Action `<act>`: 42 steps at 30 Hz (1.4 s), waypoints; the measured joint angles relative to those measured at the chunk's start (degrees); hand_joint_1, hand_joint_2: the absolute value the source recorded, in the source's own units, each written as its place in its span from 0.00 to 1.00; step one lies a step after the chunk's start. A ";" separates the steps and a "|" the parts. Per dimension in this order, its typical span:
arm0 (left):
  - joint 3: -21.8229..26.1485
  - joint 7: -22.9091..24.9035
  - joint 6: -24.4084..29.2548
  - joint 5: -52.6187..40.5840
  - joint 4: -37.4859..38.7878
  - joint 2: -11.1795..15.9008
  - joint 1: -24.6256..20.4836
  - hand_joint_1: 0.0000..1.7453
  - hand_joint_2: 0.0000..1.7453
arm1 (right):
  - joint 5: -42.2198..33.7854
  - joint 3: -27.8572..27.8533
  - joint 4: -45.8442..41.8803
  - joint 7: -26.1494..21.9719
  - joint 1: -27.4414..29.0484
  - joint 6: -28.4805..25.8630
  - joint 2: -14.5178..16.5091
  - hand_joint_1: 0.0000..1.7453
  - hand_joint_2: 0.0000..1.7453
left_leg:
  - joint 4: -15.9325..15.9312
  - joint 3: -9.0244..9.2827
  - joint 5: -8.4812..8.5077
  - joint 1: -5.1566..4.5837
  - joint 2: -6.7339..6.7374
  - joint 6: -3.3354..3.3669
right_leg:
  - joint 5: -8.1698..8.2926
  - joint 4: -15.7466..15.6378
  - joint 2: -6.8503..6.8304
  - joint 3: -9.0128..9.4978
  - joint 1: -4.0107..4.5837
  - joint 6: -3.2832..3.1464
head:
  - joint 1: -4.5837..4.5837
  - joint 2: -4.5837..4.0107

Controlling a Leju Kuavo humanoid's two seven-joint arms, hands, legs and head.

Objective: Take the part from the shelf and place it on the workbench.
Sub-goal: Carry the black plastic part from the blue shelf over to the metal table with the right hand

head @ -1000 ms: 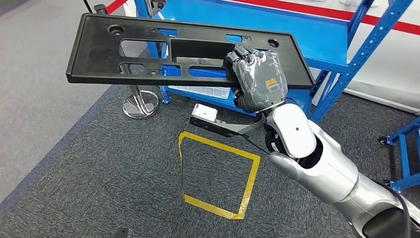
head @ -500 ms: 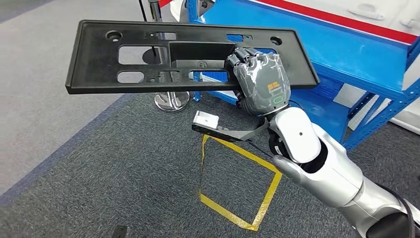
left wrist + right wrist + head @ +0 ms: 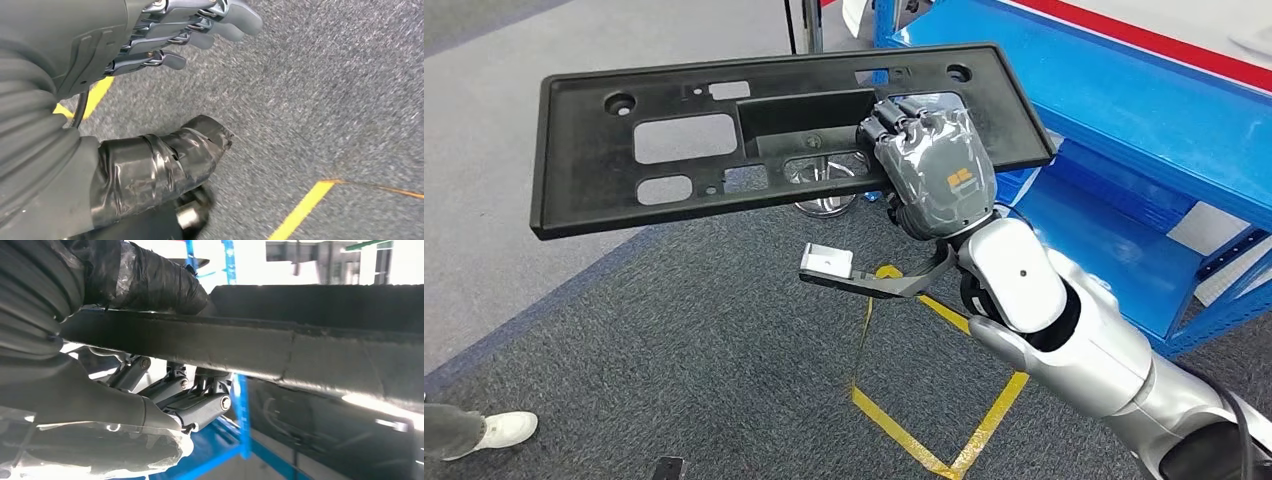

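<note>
Change: whole scene shifted by camera turn; blue metal shelf now passed rightward.
Part: long black plastic panel carried level, clear of shelf.
Right robot hand: clamped on panel's near edge for transport.
Left robot hand: hung empty, fingers spread.

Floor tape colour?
Yellow floor tape, clearest in head view.
</note>
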 joint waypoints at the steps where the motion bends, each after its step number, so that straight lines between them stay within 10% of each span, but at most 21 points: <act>1: 0.00 0.10 -0.14 -0.05 0.00 0.00 -0.10 0.00 1.00 | 0.22 0.03 -0.13 -0.20 -0.19 0.23 0.03 1.00 1.00 | -1.60 0.74 0.25 -0.27 0.56 0.45 | -0.10 -0.03 -0.52 0.12 0.15 0.25 | 0.03 0.00; 4: 0.00 0.61 -0.16 -0.51 0.00 0.02 -0.09 0.00 1.00 | 0.82 0.30 -0.59 -0.68 -0.57 0.67 0.11 1.00 1.00 | -2.34 0.95 0.23 -0.43 -0.90 1.74 | -0.45 -0.31 -1.61 0.64 0.29 1.19 | 0.12 0.00; 6: -0.01 0.90 -0.08 -0.76 0.00 0.00 -0.09 0.00 1.00 | 0.97 0.42 -0.96 -0.81 -0.72 0.81 0.12 1.00 1.00 | -2.94 1.49 0.49 -0.17 -2.06 2.58 | -2.00 1.76 0.41 0.02 0.06 1.55 | 0.36 0.00; 9: -0.04 1.09 -0.13 -0.69 0.00 0.03 -0.35 0.00 1.00 | 1.14 0.58 -1.33 -0.86 -0.69 0.99 0.12 1.00 1.00 | -3.12 1.73 0.55 -0.13 -3.87 3.47 | -6.50 12.02 3.90 -5.09 0.16 1.40 | 0.79 0.00; 11: -0.05 1.10 -0.31 -0.64 0.00 0.07 -0.31 0.00 1.00 | 1.37 0.79 -1.52 -0.86 -0.44 1.17 0.12 1.00 1.00 | -2.88 1.74 0.46 -0.23 -5.49 3.54 | -6.49 15.48 4.37 -7.31 0.27 1.36 | 0.79 0.00; 15: -0.07 1.11 -0.61 -0.60 0.00 0.04 0.01 0.00 1.00 | 1.57 0.87 -1.90 -0.82 -0.36 1.35 0.01 1.00 1.00 | -1.61 1.35 -0.16 -0.27 -8.77 3.06 | 0.14 4.13 7.81 -2.78 -0.05 0.81 | 0.81 0.00; 17: -0.08 1.14 -0.73 -0.56 0.00 0.07 0.00 0.00 1.00 | 1.28 0.87 -2.10 -0.81 -0.26 1.46 -0.01 1.00 1.00 | -1.18 0.62 -0.18 -0.08 -10.13 2.39 | 0.39 1.45 9.58 -1.65 -0.15 0.67 | 0.75 0.00; 19: -0.10 1.20 -0.86 -0.53 0.00 0.20 0.16 0.00 1.00 | 0.90 0.89 -2.23 -0.81 -0.19 1.56 -0.01 1.00 1.00 | -1.29 0.15 0.03 0.30 -11.34 1.65 | 0.50 0.99 8.43 -1.41 -0.08 0.33 | 0.78 0.00; 26: -0.15 1.10 -2.03 -0.09 -0.02 0.32 0.21 0.00 1.00 | 0.22 0.89 -2.41 -0.76 0.57 1.50 0.01 1.00 1.00 | 12.91 -7.31 -5.57 0.49 -3.33 -0.23 | 0.45 -0.15 3.11 -0.24 -0.13 -0.85 | -0.27 0.00; 32: -0.18 0.98 -2.23 -0.31 -0.02 0.50 -0.02 0.00 1.00 | -0.33 0.87 -2.40 -0.84 0.98 1.16 0.23 1.00 1.00 | -2.10 0.39 0.72 -0.71 1.00 1.33 | -0.57 -0.27 -0.63 0.92 0.32 0.28 | -0.22 0.00; 36: -0.30 0.94 -2.08 -0.85 -0.02 0.46 0.05 0.00 1.00 | -0.42 0.89 -2.32 -1.09 0.94 0.78 0.52 1.00 1.00 | -3.16 1.18 0.80 -0.58 -1.38 2.70 | -1.80 0.28 -0.64 1.47 0.46 1.42 | 0.02 0.00; 40: -0.32 1.10 -1.83 -0.86 -0.02 0.41 -0.33 0.00 1.00 | -0.43 0.89 -2.17 -1.28 1.09 0.37 0.56 1.00 1.00 | -3.57 1.71 0.87 -0.28 -3.96 3.69 | -7.40 13.21 4.05 -5.07 0.28 1.55 | 0.61 0.00; 42: -0.38 1.16 -1.77 -0.85 -0.02 0.41 -0.31 0.00 1.00 | -0.44 0.89 -2.06 -1.33 1.21 0.37 0.56 1.00 1.00 | -3.33 1.78 0.70 -0.31 -5.61 3.75 | -6.34 15.11 4.39 -6.80 0.25 1.60 | 0.61 0.00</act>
